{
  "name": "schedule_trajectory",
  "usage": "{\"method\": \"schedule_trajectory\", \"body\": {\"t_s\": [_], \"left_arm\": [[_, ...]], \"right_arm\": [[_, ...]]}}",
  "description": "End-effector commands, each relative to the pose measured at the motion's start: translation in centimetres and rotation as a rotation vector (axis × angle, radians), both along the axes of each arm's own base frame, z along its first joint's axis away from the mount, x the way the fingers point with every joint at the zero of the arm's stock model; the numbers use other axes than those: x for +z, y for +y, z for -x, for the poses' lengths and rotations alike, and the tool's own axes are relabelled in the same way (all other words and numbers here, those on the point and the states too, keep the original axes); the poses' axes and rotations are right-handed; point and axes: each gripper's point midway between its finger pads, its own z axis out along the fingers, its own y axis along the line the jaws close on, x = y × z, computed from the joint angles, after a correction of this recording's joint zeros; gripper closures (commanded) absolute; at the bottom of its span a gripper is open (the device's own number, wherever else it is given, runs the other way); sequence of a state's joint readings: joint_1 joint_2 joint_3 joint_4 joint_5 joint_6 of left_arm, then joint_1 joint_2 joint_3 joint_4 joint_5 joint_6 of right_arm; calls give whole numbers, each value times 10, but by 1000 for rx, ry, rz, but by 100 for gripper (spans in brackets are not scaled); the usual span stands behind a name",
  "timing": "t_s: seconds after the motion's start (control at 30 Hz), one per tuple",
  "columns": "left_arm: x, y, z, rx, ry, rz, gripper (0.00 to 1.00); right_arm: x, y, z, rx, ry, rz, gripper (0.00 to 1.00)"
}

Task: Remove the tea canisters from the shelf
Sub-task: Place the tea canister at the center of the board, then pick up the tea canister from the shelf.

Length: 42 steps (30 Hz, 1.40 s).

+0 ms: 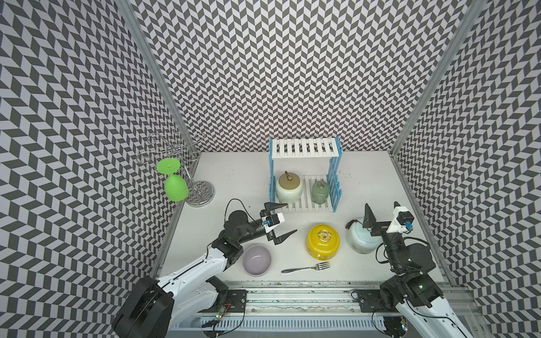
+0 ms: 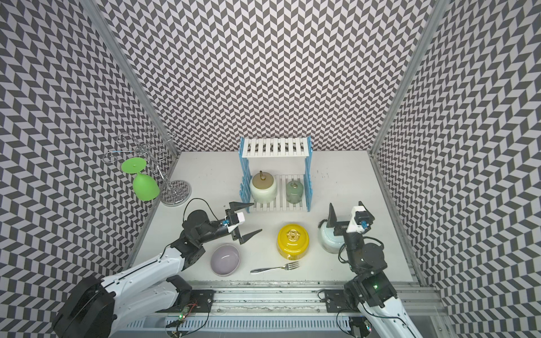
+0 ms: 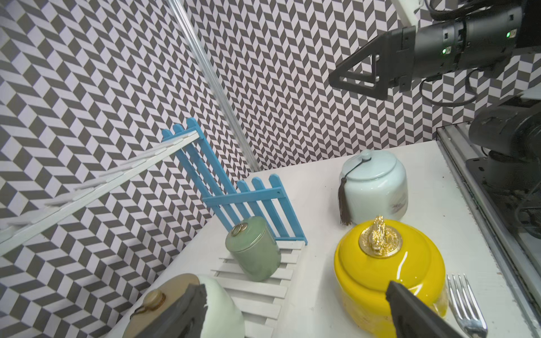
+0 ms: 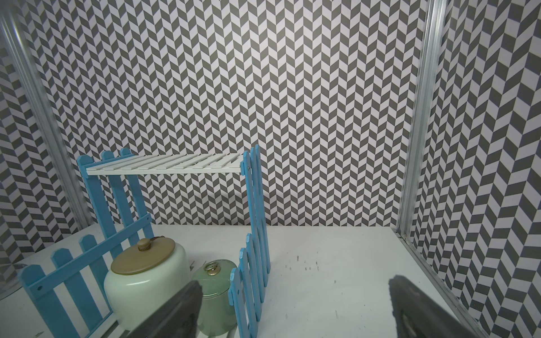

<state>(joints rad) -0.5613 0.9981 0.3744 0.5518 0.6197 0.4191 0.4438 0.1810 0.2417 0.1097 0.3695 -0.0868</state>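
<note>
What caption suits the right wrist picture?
Cream canister and small green canister stand on the lower tier of the shelf.

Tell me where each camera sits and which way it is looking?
Top views: up high at the front, looking down toward the back wall; the left gripper and right gripper both show, open.
Left wrist: on the left arm, looking toward the robot's right at the yellow canister, pale blue canister and right gripper; its own fingers show.
Right wrist: on the right arm, facing the shelf and back wall; its own fingers show.
Shared: both wrist views show the grey-green canister and cream canister on the shelf's lower tier.
</note>
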Motion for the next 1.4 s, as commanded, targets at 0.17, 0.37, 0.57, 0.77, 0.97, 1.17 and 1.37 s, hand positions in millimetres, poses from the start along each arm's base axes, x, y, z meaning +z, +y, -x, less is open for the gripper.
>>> {"method": "schedule_trajectory", "body": {"t_s": [0.17, 0.37, 0.57, 0.77, 0.97, 1.17, 1.37], "left_arm": [[14, 34, -14, 114, 37, -9, 0], [37, 70, -31, 261, 57, 37, 0], [60, 101, -41, 391, 92, 118, 0], [73, 137, -53, 565, 145, 223, 0], [67, 168, -56, 702, 187, 290, 0], [47, 182, -54, 760, 214, 345, 0], [49, 193, -55, 805, 175, 381, 0]], "right_arm": [[5, 0, -1, 0, -13, -4, 0], [11, 6, -3, 26, 15, 25, 0], [25, 14, -10, 52, 66, 57, 0], [34, 31, -21, 118, 142, 32, 0], [42, 43, -33, 150, 219, -24, 0], [31, 60, -52, 176, 348, -47, 0], [21, 85, -61, 208, 419, -80, 0]]}}
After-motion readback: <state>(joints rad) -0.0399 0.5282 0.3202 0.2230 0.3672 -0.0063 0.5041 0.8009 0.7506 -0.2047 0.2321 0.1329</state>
